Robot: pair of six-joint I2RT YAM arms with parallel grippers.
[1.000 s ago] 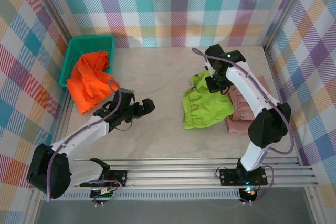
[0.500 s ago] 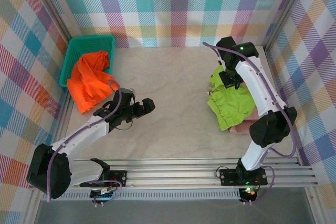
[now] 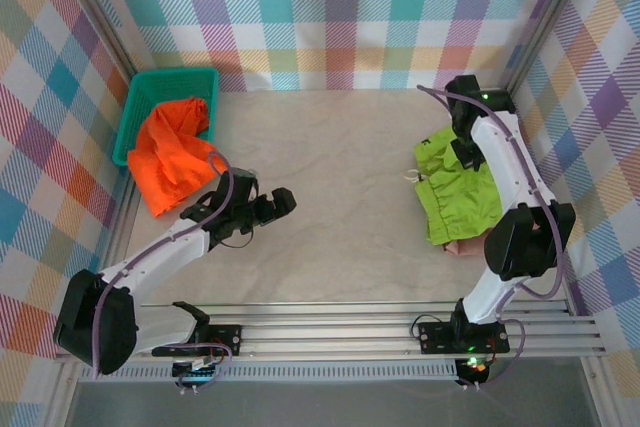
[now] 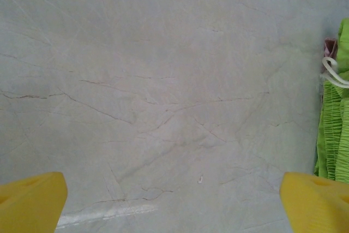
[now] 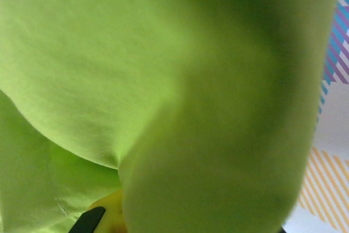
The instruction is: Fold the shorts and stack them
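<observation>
Lying rumpled at the table's three o'clock, the lime green shorts covered nearly all of the pink shorts. The right gripper was clamped on their far edge, its fingertips buried in cloth. The left gripper gaped wide, holding nothing. At ten o'clock the orange shorts spilled from the basket.

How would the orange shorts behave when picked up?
Probably floppy: the orange shorts lie crumpled, spilling over the basket rim onto the table. Likely light, sagging from any pinch point. They might snag the rim.
</observation>
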